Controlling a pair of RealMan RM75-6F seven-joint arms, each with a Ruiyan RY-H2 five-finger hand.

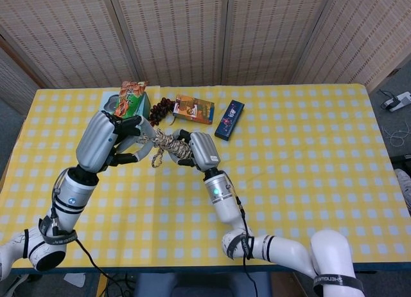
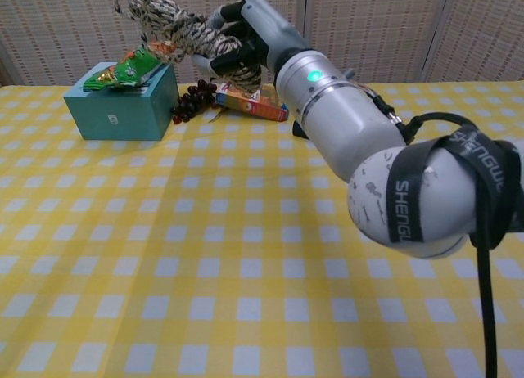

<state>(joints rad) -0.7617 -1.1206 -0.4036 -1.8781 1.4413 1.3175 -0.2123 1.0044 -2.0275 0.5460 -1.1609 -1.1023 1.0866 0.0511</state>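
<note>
Rope [image 1: 168, 144]: a soft, light, floppy bundle, held above the worktop [image 1: 308, 155]; take it by the thick middle.
Right hand [image 1: 198, 150]: fingers wrapped round your bundle.
Left hand [image 1: 110, 140]: pinches a loose end.
Box [image 2: 123, 102]: just behind.

Bright, even overhead light, soft faint shadows, sharp focus, slight bending at the edges.

Table [image 1: 308, 181]: yellow-and-white checked cloth. Behind table: folding woven-reed screen [image 1: 192, 33]. Right of table: grey floor [image 1: 398, 133], cables.
</note>
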